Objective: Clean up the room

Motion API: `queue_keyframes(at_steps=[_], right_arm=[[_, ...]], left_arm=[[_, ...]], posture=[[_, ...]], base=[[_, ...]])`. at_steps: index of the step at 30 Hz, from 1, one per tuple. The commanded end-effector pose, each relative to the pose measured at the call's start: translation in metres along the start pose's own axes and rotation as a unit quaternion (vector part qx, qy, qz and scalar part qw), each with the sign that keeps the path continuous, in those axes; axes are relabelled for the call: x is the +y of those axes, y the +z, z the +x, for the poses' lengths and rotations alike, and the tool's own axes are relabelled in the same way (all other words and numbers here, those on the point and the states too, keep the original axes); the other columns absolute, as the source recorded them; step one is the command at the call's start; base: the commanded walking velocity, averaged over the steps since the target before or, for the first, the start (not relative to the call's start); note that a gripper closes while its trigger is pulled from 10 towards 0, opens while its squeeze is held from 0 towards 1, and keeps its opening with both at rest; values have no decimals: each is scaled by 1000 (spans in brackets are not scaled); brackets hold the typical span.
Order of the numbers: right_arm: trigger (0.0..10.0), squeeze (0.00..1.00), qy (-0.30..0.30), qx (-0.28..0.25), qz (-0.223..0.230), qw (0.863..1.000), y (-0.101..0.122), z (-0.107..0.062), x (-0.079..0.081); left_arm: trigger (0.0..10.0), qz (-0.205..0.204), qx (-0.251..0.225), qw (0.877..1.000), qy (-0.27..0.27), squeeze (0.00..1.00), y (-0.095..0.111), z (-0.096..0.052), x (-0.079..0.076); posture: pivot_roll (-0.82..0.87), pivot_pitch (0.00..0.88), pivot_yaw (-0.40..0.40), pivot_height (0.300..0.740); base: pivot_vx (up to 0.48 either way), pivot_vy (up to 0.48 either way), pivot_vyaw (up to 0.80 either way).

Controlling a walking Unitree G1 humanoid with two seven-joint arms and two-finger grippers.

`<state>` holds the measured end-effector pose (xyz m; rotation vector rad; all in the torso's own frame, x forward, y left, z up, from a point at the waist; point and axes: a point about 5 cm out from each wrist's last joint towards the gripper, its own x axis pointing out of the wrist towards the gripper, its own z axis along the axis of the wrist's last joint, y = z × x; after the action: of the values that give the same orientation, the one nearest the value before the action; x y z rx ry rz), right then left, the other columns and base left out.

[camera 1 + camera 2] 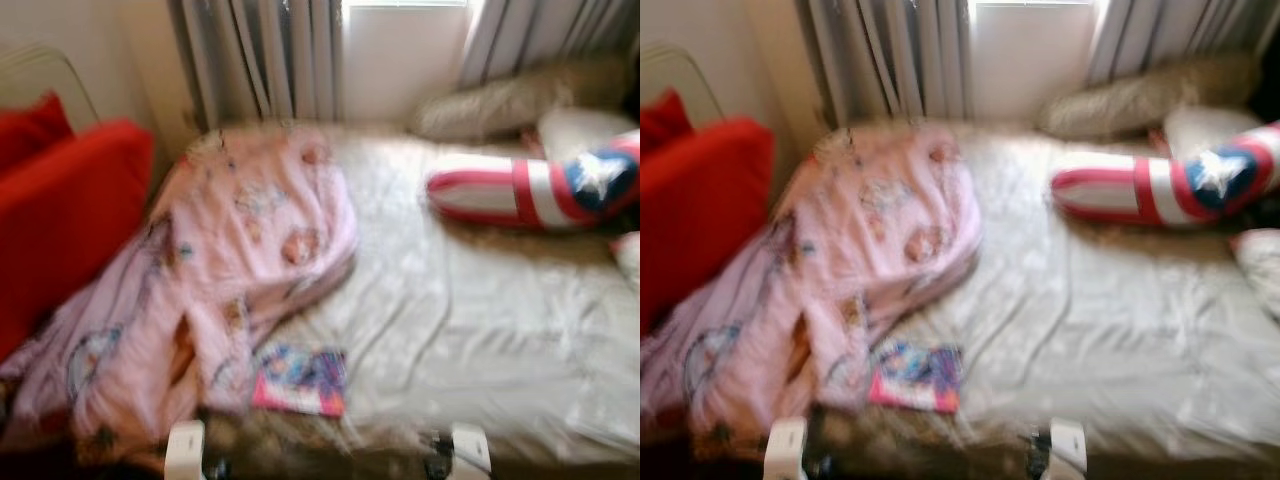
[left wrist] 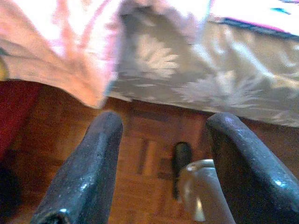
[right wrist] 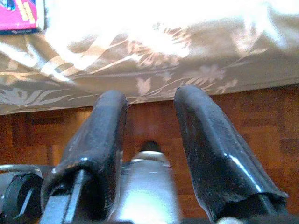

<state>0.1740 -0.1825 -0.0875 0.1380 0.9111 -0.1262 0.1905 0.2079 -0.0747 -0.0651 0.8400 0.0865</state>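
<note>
The robot stands at the bed [image 1: 480, 330], and by the look of it little tidying is done. A pink blanket [image 1: 230, 260] lies crumpled over the bed's left side, spilling off the edge, and a colourful book [image 1: 300, 380] lies near the front edge beside it. A star-and-stripes cushion [image 1: 540, 190] rests towards the headboard end. The left tool [image 2: 163, 163] and right tool [image 3: 149, 130] both hang low over the wooden floor [image 3: 280, 121], fingers spread apart and empty.

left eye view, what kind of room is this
Most likely a child's bedroom: a bed by a curtained window, a pink cartoon-print blanket heaped on it, and a star-and-stripes cushion.
</note>
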Motion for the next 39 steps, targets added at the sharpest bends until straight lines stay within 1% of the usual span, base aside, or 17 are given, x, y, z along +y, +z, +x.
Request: queue_keyframes(at_steps=[1, 5, 16, 21, 30, 39], right_arm=[[10000, 0, -8, 10, 2, 1000, -5, -2, -5], [10000, 0, -7, 9, 2, 1000, -5, -2, -5], [10000, 0, -7, 8, 0, 1000, -4, -1, -6], [10000, 0, -5, 7, -10, 1000, -3, -1, -6], [10000, 0, -5, 5, -6, 1000, -3, -1, -5], [10000, 0, -3, 4, -3, 1000, -4, -1, -4]], left_arm=[[10000, -1, 10, 1000, -6, 0, -4, 0, -5], [10000, -3, 9, 1000, -6, 0, -3, 0, -6], [10000, -5, 5, 1000, -9, 0, -2, 1, -7], [10000, -5, 6, 1000, -9, 0, -2, 1, -7], [10000, -9, 7, 1000, -10, 0, -3, 1, -7], [10000, -11, 6, 1000, -12, 0, -3, 1, -7]], posture=[[58, 0, 26, 740], [57, 0, 25, 740], [60, 1, 21, 740], [60, 2, 21, 740], [62, 3, 20, 740], [61, 2, 18, 740]], base=[[0, 480, 0], [0, 386, 0], [0, 0, 0], [0, 0, 0], [0, 0, 800], [0, 0, 0]])
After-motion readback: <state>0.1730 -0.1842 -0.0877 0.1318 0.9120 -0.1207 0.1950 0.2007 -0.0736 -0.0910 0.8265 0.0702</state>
